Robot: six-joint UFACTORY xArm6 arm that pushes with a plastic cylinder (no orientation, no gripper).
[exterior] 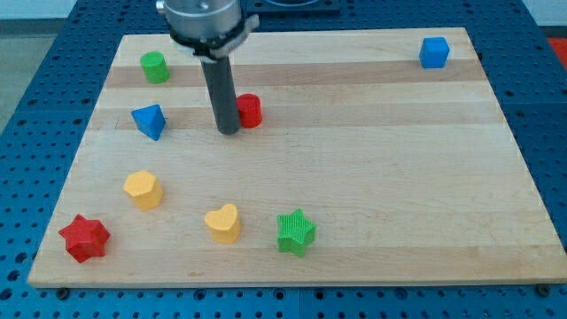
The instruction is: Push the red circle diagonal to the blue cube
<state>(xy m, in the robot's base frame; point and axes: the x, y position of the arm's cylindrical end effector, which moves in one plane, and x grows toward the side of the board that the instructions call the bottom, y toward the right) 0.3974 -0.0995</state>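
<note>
1. Lower left of the frame: a red star (pixel 84 237) sits near the corner of the wooden board (pixel 354 204), with a yellow block (pixel 143 189) above and to its right.
2. Upper left: a green cylinder (pixel 154 66) stands near the top edge, and a blue triangle (pixel 150 121) lies below it.
3. Bottom centre: a yellow heart (pixel 223 222) and a green star (pixel 295 232) lie side by side, a little apart.
4. Upper centre: my tip (pixel 229 131) rests on the board. It is a plain rod, so there is nothing to open or close, and it holds nothing. It stands just left of the red circle (pixel 250 110), touching or nearly so.
5. The red circle looks small, light and rigid, and likely slides easily on smooth wood. Being round, it may roll off the rod, so I judge the push should go through its centre from the left side.
6. Upper right corner: the blue cube (pixel 434 52) sits well apart, up and to the right.
</note>
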